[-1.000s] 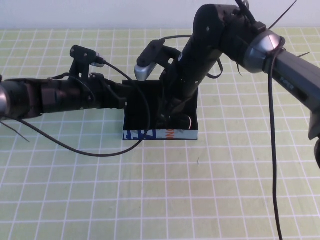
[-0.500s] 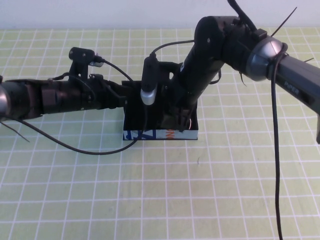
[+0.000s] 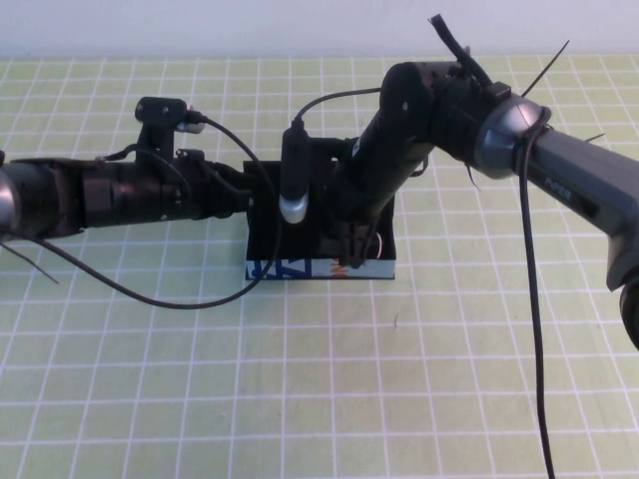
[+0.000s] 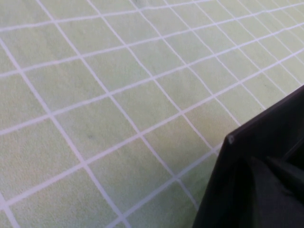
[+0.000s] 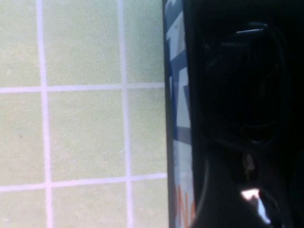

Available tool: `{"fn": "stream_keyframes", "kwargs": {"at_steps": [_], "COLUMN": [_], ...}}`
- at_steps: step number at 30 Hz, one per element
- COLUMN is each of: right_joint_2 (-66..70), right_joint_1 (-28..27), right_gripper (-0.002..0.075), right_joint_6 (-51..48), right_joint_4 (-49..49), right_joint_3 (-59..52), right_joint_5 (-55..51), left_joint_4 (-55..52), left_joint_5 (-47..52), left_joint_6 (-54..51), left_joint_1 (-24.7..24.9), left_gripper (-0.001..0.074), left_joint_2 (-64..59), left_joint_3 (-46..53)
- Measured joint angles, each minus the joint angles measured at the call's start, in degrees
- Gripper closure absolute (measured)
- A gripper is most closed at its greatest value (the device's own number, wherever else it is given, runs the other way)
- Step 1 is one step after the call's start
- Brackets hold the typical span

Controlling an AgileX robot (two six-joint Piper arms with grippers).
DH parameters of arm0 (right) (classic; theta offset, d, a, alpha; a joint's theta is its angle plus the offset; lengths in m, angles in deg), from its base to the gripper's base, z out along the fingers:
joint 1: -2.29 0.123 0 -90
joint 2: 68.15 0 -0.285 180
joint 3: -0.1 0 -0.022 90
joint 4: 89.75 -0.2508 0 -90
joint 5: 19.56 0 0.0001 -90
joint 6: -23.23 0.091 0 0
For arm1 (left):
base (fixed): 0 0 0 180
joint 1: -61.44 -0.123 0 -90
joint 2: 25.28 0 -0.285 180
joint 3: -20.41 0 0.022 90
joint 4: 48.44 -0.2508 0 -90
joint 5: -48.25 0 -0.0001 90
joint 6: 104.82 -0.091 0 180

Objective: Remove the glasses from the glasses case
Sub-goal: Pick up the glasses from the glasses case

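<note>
— Black glasses (image 5: 247, 90) still lying inside the glasses case (image 3: 319, 267) mid-desk?
— Yes; right pincer (image 3: 349, 244) is reaching in, left pincer (image 3: 262, 195) is steadying its far-left side; grips unclear.

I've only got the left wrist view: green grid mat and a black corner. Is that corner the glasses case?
Observer: Yes. In the high view it is the glasses case, and the left gripper sits at the case's left side.
Operator: Where's the right arm?
Observer: It comes in from the far right, and the right gripper reaches down into the open case.
Operator: Are the glasses inside?
Observer: Yes. The right wrist view shows the glasses lying in the dark interior, not lifted out yet.
</note>
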Motion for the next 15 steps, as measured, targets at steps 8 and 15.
{"fn": "stream_keyframes", "kwargs": {"at_steps": [8, 15], "right_joint_2": [0.65, 1.39], "right_joint_1": [0.0, 0.0], "right_gripper": [0.0426, 0.0426], "right_joint_6": [-0.79, -0.91], "right_joint_4": [0.0, 0.26], "right_joint_3": [0.0, 0.0], "right_joint_5": [1.74, 1.97], "left_joint_4": [-0.09, -0.09], "left_joint_5": [0.0, 0.0], "left_joint_6": [0.25, 0.35], "left_joint_1": [0.0, 0.0], "left_gripper": [0.0739, 0.0739], "left_joint_2": [0.0, 0.0], "left_joint_3": [0.0, 0.0]}}
